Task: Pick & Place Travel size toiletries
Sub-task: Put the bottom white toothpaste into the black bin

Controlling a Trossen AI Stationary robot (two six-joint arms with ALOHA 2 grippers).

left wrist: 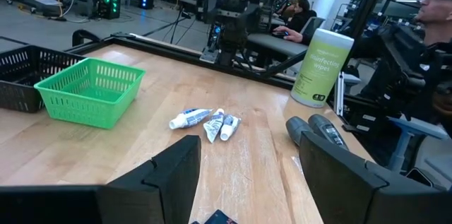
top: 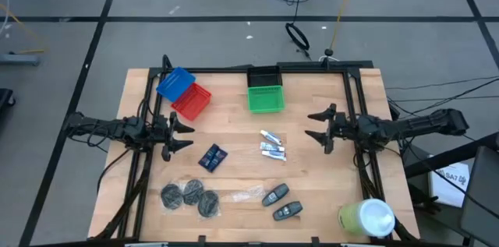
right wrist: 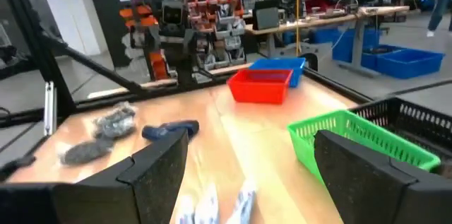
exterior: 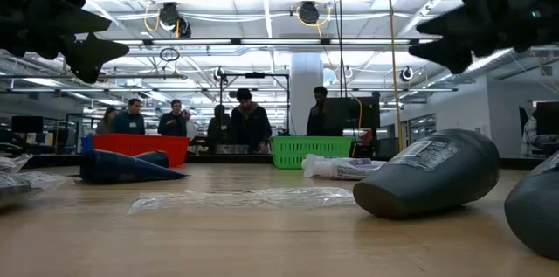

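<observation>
Currently I see the travel toiletries spread loose on the wooden table, none in a basket. From table centre, the white-silver tubes lie at about three o'clock, the dark blue flat packets at nine, the three dark grey round discs at seven, and the two dark grey oval pieces at five. A clear plastic wrapper scrap lies between discs and ovals. The green mesh basket and black basket sit at twelve; the red tray and blue tray at eleven. A yellow-green wipes cylinder stands at five, at the table's edge.

I have the left gripper raised at nine o'clock, fingers spread wide and empty. The right gripper hangs at three, likewise spread and empty.

Risks, as I judge them: the tubes touch one another, so a careless descent may pinch two. Flat packets may slip the fingers. The ovals may roll when nudged.
</observation>
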